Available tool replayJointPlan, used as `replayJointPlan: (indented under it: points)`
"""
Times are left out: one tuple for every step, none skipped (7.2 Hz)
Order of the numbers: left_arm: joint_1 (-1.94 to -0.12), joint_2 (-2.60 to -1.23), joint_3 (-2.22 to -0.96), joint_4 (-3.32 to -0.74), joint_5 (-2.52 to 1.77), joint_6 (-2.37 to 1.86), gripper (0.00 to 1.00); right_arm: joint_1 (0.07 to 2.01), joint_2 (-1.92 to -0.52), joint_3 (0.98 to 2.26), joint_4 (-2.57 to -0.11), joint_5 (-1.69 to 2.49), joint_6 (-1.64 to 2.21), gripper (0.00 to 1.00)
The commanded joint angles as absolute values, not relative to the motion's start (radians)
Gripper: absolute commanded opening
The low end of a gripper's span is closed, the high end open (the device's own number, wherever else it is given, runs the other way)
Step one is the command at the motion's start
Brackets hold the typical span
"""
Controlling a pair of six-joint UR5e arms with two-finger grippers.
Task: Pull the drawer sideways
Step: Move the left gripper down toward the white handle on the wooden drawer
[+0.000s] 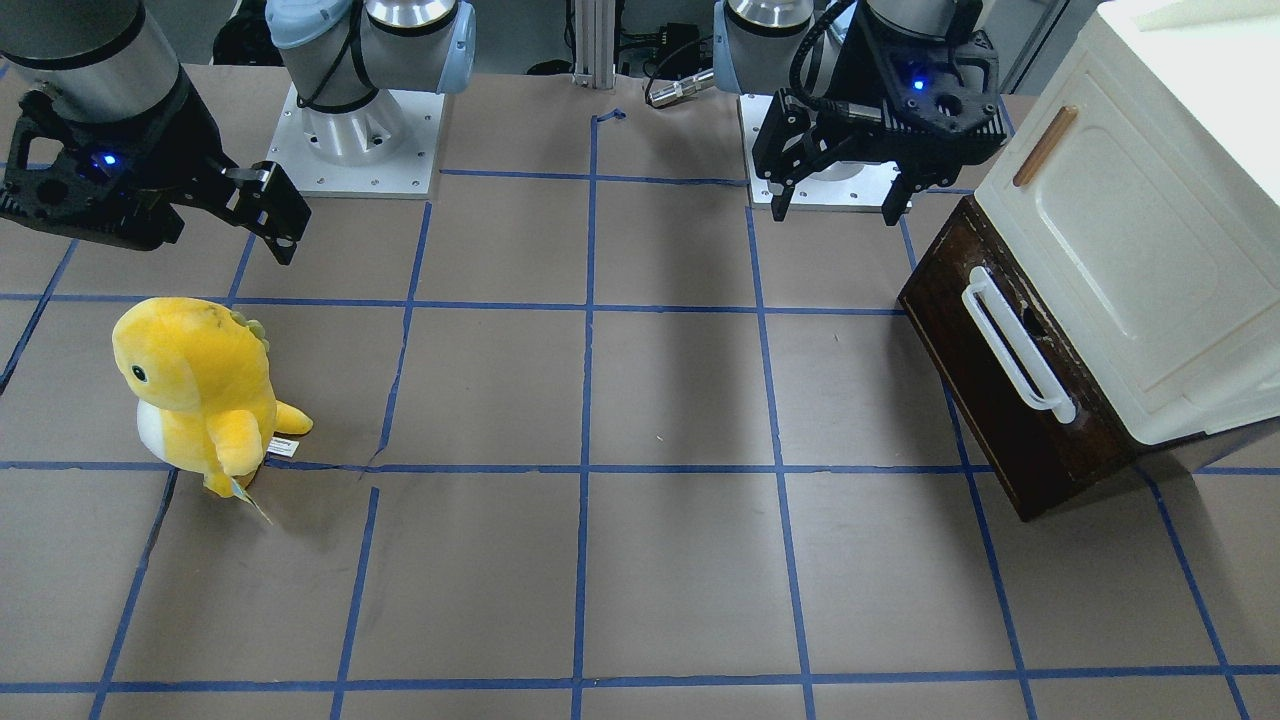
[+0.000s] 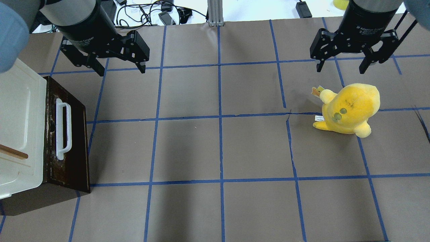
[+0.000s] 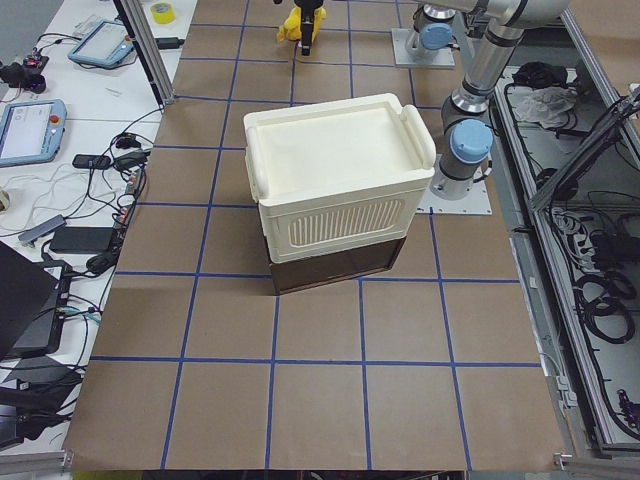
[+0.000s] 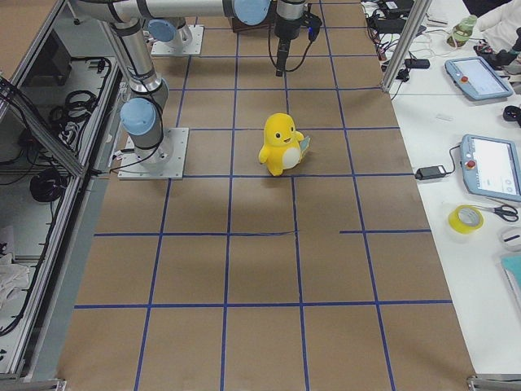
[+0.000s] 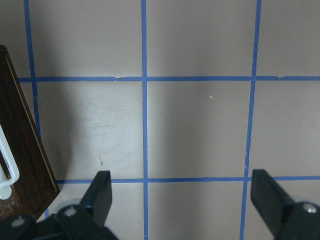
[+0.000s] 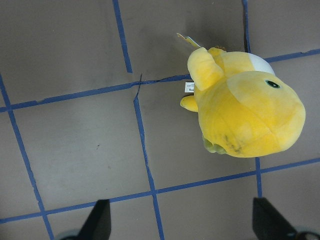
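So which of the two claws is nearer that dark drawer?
The left gripper, open near the drawer; the right gripper hangs by the yellow plush.

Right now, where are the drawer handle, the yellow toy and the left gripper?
drawer handle [image 2: 60, 129]: overhead view, middle of the white bar.
yellow toy [image 2: 349, 107]: overhead view, top of its head.
left gripper [image 2: 121, 71]: overhead view, midway between its two fingertips.

Robotics lab: two arms [image 1: 370, 40] bolted to a table [image 4: 260, 269] gridded in blue tape [image 1: 588, 400]; teach pendants [image 4: 492, 167] and cables [image 2: 141, 11] on benches [image 4: 431, 122] alongside.
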State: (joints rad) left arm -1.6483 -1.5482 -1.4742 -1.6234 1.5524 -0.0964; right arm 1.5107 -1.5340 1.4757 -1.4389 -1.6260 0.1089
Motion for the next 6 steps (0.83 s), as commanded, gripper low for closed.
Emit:
replayJointPlan:
  points:
    - [-1.649,-1.554,-1.485,-1.626,1.552,-0.103,1.00,1.511,-1.534,1.476,-1.439,-1.626,0.109,1.00]
    - [-1.649,-1.565,-1.503,-1.623,1.552,-0.104,1.00,1.511,-1.534,1.476,-1.439,-1.626,0.109,1.00]
    - [-1.646,-1.586,-1.511,-1.615,1.552,-0.106,1.00,1.511,-1.534,1.476,-1.439,-1.626,0.109,1.00]
    - [-1.654,-1.613,-1.511,-1.640,1.578,-0.127,1.00,1.511,-1.534,1.476,-1.439,-1.626,0.109,1.00]
    - [-1.654,-1.635,-1.511,-1.681,1.641,-0.133,1.00,1.511,-1.534,1.476,-1.439,-1.626,0.109,1.00]
    - [-1.658,-1.655,-1.512,-1.710,1.654,-0.136,1.00,1.511,-1.534,1.476,-1.439,-1.626,0.109,1.00]
